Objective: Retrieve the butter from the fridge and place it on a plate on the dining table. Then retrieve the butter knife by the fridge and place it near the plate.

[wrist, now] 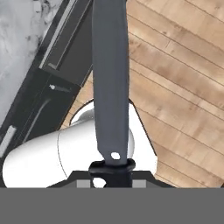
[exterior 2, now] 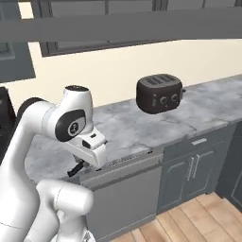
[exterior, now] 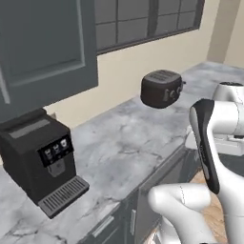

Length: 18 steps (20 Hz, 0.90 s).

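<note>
In the left base view a black coffee machine point(exterior: 42, 161) stands at the far left of the grey marble desk point(exterior: 124, 143), under a dark grey wall cabinet point(exterior: 45, 47). Further right on the same desk sits a dark toaster point(exterior: 162, 88), below a row of windows point(exterior: 143, 21).

In the right base view the toaster point(exterior 2: 159, 93) lies up and to the right of the tool point(exterior 2: 77, 168), which hangs under the white wrist, just off the desk's front edge and above the grey dishwasher front point(exterior 2: 120, 198). To the right of the tool are grey cabinet doors point(exterior 2: 194, 172), and a wooden floor point(exterior 2: 198, 222) lies below them.

In the hand view the tool point(wrist: 112, 168) is closed narrow on the dark end of the butter knife point(wrist: 109, 78). The knife reaches straight away from the fingers as a long grey blade over the wooden floor point(wrist: 183, 87), with the desk edge and cabinet fronts to its left.
</note>
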### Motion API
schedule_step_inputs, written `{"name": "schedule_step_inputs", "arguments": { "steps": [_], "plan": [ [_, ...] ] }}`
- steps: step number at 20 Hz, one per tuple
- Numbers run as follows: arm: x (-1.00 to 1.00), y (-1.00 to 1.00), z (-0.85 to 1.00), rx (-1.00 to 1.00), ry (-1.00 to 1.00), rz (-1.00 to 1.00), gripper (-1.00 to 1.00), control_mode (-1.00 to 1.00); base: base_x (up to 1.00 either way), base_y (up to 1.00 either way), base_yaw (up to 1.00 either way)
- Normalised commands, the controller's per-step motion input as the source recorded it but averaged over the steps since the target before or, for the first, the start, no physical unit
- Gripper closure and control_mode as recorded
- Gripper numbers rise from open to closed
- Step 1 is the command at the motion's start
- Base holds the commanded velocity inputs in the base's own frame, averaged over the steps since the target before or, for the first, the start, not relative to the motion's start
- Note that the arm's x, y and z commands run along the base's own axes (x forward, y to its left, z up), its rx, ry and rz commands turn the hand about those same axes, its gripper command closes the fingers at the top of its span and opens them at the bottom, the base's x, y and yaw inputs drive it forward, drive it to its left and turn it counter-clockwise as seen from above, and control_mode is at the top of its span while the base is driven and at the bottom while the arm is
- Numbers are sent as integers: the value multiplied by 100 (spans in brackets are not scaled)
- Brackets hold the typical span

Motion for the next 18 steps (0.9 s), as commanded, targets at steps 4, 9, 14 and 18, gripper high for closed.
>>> {"name": "schedule_step_inputs", "arguments": {
  "steps": [4, 9, 14, 18],
  "plan": [
    [0, 0, 0, 0, 0, 0, 100, 100, 52, -42, -58],
    [0, 0, 0, 0, 0, 0, 100, 100, 53, -40, -57],
    [0, 0, 0, 0, 0, 0, 100, 100, 68, -10, -53],
    [0, 0, 0, 0, 0, 0, 100, 100, 73, -4, -49]
  ]
}}
